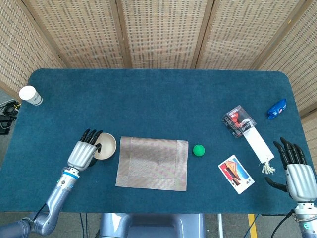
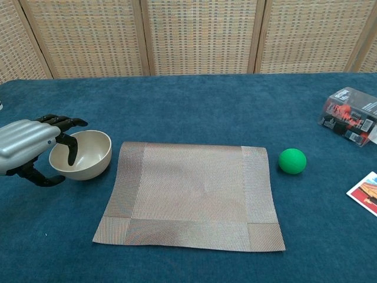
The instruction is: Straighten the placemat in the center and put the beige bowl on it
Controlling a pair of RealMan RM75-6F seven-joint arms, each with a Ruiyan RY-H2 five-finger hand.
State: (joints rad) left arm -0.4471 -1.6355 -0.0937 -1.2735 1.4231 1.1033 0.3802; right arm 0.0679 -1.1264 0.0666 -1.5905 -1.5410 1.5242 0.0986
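Staged lab tabletop, blue felt-covered table [image 1: 163, 94], woven rattan screens [image 1: 158, 29] behind (plain backdrop)

No text, brand, number or sign can be made out in either view. The clear packet [image 1: 239, 120] with red and black contents carries a dark label with pale lettering, seen closest in the chest view [image 2: 351, 115], but it is too small and blurred to read. The card [image 1: 236, 174] near the right edge of the surface shows a red and orange printed picture with no legible words. The white strip [image 1: 258, 145] beside the packet shows no readable marking.
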